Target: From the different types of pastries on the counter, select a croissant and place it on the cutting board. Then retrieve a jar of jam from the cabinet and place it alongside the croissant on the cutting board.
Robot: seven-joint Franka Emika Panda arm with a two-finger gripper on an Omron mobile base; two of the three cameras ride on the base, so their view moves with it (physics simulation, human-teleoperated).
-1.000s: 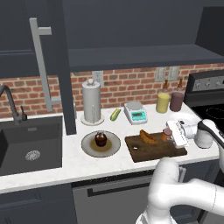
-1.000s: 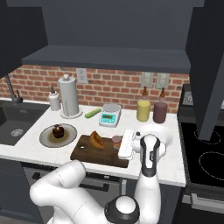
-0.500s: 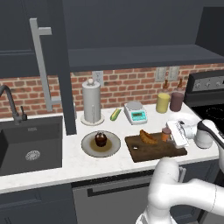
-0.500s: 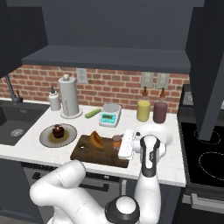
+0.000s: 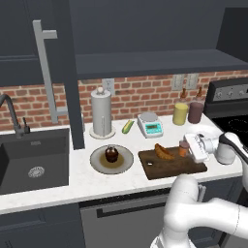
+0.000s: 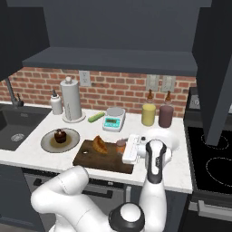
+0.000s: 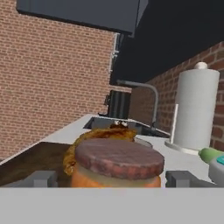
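Left base view: white tabletop (image 5: 58, 186) carries a dark cutting board (image 5: 172, 163) with the croissant (image 5: 164, 151) lying on its middle and the jam jar (image 5: 184, 147) upright on its right part, just beside the croissant. The end effector (image 5: 192, 147) sits level at the jar from the right, fingers spread, jar between them; contact can't be told here. Left of the board is a round plate (image 5: 98, 163) with a chocolate cupcake (image 5: 112, 154), then the sink (image 5: 29, 164). Behind: paper towel roll (image 5: 101, 112), green vegetable (image 5: 128, 126), kitchen scale (image 5: 150, 124), yellow canister (image 5: 180, 114), dark red canister (image 5: 196, 112). Right base view: same layout; croissant (image 6: 99, 145) mid-board, jam jar (image 6: 120, 146) at the board's (image 6: 90, 158) right end, end effector (image 6: 127, 150) right against it, jaws wide. A white link of the arm lies behind the wrist. Hand view: jam jar (image 7: 117, 166) close up with a reddish lid, standing between the two fingertips (image 7: 40, 179), a small gap showing on each side, so spread and not pinching. Croissant (image 7: 100, 138) just behind the jar, paper towel roll (image 7: 194, 107) to the right.
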